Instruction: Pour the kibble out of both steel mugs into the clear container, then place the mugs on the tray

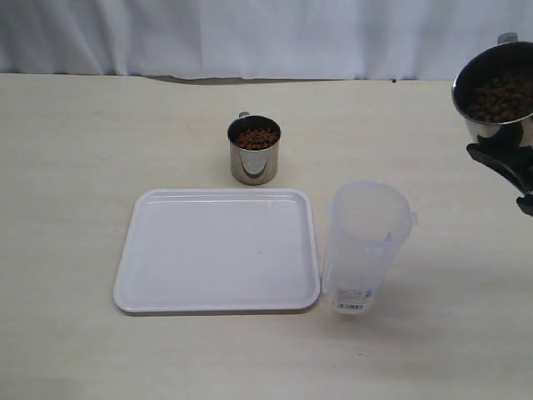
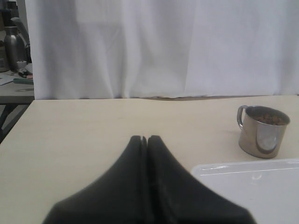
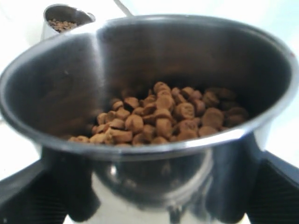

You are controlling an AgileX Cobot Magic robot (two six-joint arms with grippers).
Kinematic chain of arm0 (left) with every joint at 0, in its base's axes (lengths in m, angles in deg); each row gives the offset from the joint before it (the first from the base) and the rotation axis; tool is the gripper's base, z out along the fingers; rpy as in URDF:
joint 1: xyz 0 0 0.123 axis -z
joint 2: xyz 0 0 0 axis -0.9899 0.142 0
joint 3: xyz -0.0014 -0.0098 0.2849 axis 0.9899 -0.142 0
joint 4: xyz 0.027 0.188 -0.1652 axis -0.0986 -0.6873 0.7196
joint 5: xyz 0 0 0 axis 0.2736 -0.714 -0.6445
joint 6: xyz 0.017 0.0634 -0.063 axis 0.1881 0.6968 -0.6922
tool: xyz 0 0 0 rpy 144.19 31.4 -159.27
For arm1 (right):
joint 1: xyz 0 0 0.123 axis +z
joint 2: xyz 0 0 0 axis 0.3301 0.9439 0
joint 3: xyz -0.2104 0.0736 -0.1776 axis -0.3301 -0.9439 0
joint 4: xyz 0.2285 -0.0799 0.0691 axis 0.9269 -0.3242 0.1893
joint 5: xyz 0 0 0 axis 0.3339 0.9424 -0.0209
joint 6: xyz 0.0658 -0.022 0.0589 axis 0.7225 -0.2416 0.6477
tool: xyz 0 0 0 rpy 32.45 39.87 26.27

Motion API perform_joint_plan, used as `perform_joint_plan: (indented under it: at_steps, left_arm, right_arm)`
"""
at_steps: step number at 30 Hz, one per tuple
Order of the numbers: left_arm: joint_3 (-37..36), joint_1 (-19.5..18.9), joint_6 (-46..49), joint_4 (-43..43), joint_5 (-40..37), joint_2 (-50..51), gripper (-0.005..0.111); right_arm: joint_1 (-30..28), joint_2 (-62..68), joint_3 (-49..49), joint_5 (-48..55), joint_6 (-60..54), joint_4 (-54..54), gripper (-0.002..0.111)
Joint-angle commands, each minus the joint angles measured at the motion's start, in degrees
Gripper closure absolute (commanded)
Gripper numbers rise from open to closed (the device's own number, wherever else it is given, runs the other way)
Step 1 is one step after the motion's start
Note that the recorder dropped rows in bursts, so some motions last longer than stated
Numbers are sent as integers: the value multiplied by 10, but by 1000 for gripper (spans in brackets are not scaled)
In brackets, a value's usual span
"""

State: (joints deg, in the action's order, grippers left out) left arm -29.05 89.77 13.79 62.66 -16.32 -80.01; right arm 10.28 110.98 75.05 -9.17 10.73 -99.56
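At the upper right edge of the exterior view, the held mug point(image 1: 500, 87) is pinched low on its wall by the right tool point(image 1: 508, 158), whose black fingers point(image 3: 28, 191) are spread wide around it. The held mug is slightly tilted, and kibble point(image 3: 163, 114) is seen heaped on 1 side of its floor. The free mug point(image 1: 254, 154) is set upright on the table point(image 1: 75, 167) at the upper middle of the frame, just above the tray's top edge and apart from it, with its handle turned to the back and kibble inside. The tray point(image 1: 216, 250) is laid flat at the centre. The container point(image 1: 366, 246) is stood upright just beside the tray's lower right corner; whether they touch cannot be told. The left tool point(image 2: 142, 140) is pressed together above the table, with the free mug and a tray corner seen beyond it.
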Motion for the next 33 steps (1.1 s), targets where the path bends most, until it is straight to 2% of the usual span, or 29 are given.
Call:
perform_joint_plan:
  at_steps: [1, 10, 33]
  left_arm:
    - [-1, -2, 3, 0, 9, -2, 107]
    - [-1, -2, 3, 1, 9, -2, 107]
    - [-1, -2, 3, 1, 9, -2, 107]
  right_arm:
    - [-2, 2, 6, -30, -34, 8, 103]
    - [-2, 2, 6, -54, -111, 8, 103]
    - [-2, 13, 6, -126, -130, 9, 103]
